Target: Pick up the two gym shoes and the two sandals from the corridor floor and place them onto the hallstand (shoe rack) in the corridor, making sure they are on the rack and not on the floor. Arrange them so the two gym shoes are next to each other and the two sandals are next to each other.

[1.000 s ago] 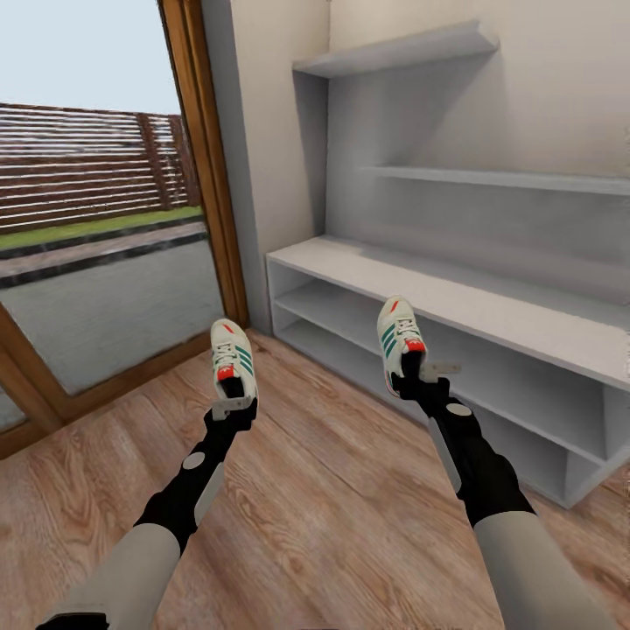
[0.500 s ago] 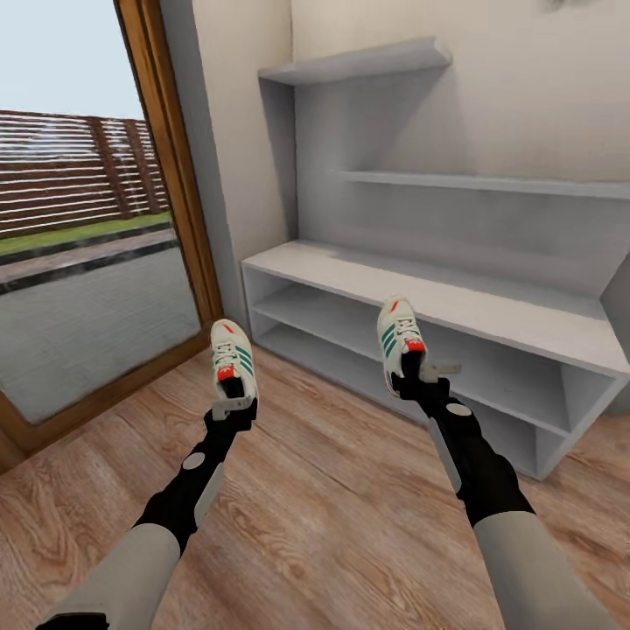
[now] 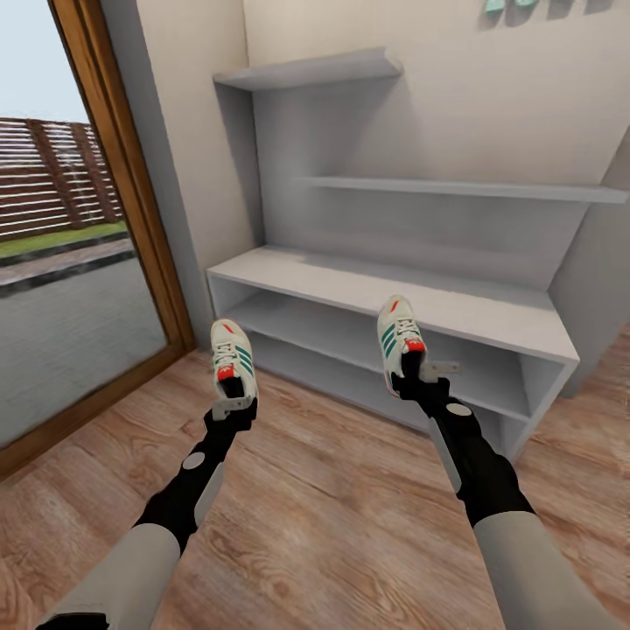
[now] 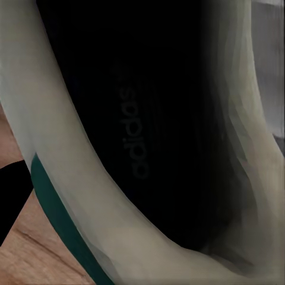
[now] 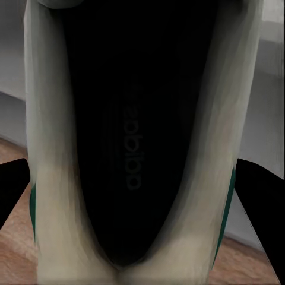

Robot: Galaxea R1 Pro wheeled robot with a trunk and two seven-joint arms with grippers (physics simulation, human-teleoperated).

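The wood-plank floor (image 3: 332,525) is seen stretching across the lower part of the head view, with a glazed door in a brown wooden frame (image 3: 131,201) standing at the left. Against the back wall a pale grey shoe rack (image 3: 490,319) is set, made of a low unit with two open shelf tiers and stepped wall shelves above; the bottoms of teal letters (image 3: 534,7) are visible on the wall at the top edge. All visible shelves of the rack are bare.

Both arms are extended forward and held above the floor in front of the rack. A cream-white sneaker with green stripes and red patches (image 3: 232,357) is gripped at its heel by the left gripper (image 3: 231,404), toe pointed away from the robot. The second sneaker (image 3: 398,339) is clamped the same way by the right gripper (image 3: 420,374), and it is seen in front of the rack's upper open tier, without touching it. In each wrist view the dark inside of a held shoe is seen close up, with a brand name printed on the insole (image 4: 133,133) (image 5: 133,145). The two shoes are held well apart, both off the floor.
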